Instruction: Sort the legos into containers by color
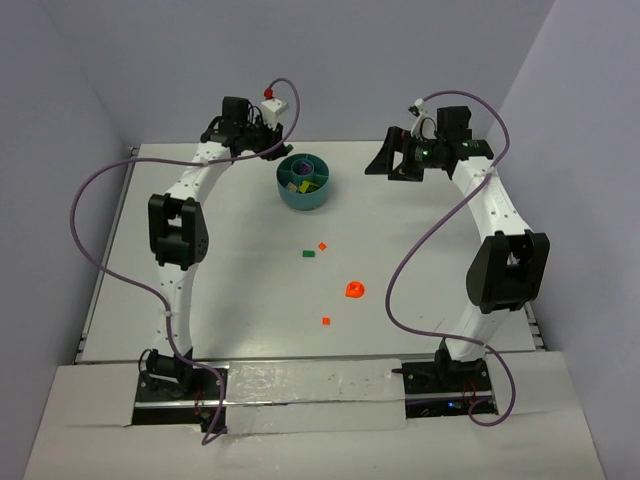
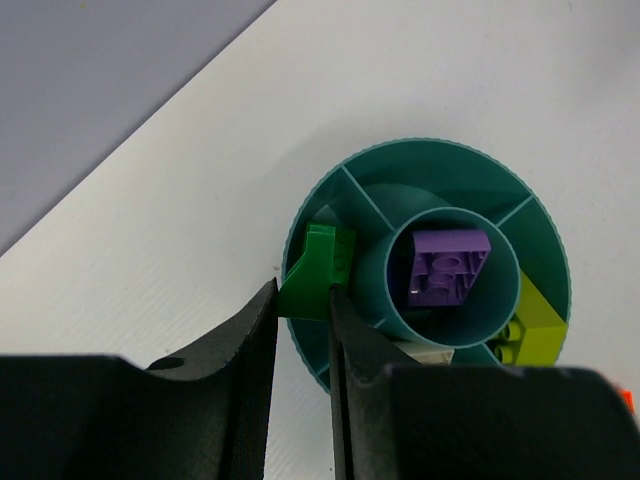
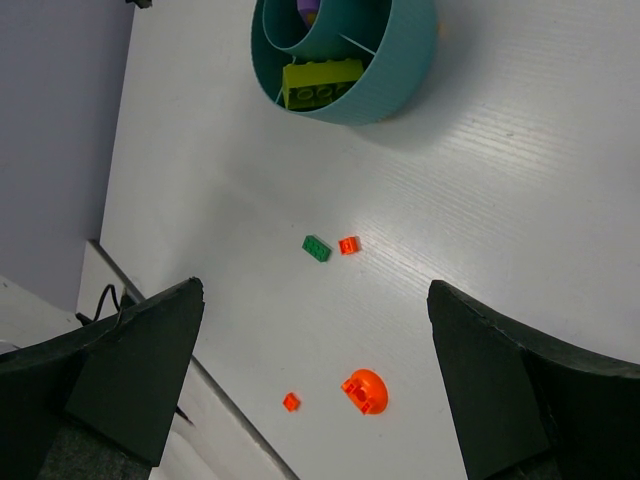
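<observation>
My left gripper point(image 2: 301, 296) is shut on a dark green lego point(image 2: 318, 268), held over the left edge of the teal bowl point(image 2: 440, 152), above one of its wedge containers. A purple lego point(image 2: 448, 266) lies in the central hub and a lime lego point(image 2: 532, 325) in a right wedge. On the table lie a small green lego point(image 3: 316, 247), an orange lego point(image 3: 348, 244), an orange dome piece point(image 3: 364, 390) and a tiny orange bit point(image 3: 291, 401). My right gripper point(image 3: 315, 290) hangs open and holds nothing, high above the bare table behind these loose pieces, right of the bowl point(image 1: 305, 183).
The loose legos point(image 1: 308, 254) sit mid-table between the bowl and the arm bases. A pale piece point(image 2: 432, 352) shows in a near wedge of the bowl. Walls close the table at back and left, and cables hang from both arms.
</observation>
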Motion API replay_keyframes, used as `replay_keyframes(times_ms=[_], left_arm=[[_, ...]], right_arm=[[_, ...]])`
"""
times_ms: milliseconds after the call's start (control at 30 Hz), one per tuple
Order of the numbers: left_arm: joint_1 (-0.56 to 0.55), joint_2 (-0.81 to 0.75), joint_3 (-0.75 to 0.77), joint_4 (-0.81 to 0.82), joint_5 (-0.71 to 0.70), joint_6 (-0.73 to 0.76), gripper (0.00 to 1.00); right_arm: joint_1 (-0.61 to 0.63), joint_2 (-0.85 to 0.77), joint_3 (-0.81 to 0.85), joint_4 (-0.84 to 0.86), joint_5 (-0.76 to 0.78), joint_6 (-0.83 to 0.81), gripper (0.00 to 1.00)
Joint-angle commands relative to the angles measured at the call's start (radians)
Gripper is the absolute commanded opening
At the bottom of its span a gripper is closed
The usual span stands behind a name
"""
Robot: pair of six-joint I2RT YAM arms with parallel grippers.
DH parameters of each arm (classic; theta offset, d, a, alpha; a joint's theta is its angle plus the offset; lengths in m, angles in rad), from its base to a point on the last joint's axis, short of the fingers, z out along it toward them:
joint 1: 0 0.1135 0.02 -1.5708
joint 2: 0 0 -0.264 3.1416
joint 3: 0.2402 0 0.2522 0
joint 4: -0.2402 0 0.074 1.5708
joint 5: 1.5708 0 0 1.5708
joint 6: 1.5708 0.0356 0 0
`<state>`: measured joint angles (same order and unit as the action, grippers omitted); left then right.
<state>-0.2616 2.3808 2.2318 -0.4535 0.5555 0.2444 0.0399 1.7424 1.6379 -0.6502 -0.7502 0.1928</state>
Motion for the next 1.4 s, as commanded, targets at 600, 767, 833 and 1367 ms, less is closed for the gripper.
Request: replay_keyframes(times_ms=[600, 767, 833, 1367], left_arm=[[-0.029, -0.016, -0.035, 0.009, -0.012, 0.056, 0.23], [-0.030, -0.064, -0.091, 0.039, -0.016, 0.061, 0.43], [-0.030, -0.076, -0.103, 0.047, -0.018, 0.061, 0.50], [-0.017, -0.386, -0.265, 0.044, 0.107, 0.097, 0.52]], right_arm=[[-0.009, 0.009, 0.033, 0.018, -0.035, 0.010, 1.00], [-0.009, 0.006, 0.036, 0.020, -0.041, 0.014, 1.00], [-0.008, 0.006, 0.036, 0.020, -0.042, 0.014, 1.00], [-0.009, -0.006, 0.041, 0.022, -0.036, 0.019, 1.00]])
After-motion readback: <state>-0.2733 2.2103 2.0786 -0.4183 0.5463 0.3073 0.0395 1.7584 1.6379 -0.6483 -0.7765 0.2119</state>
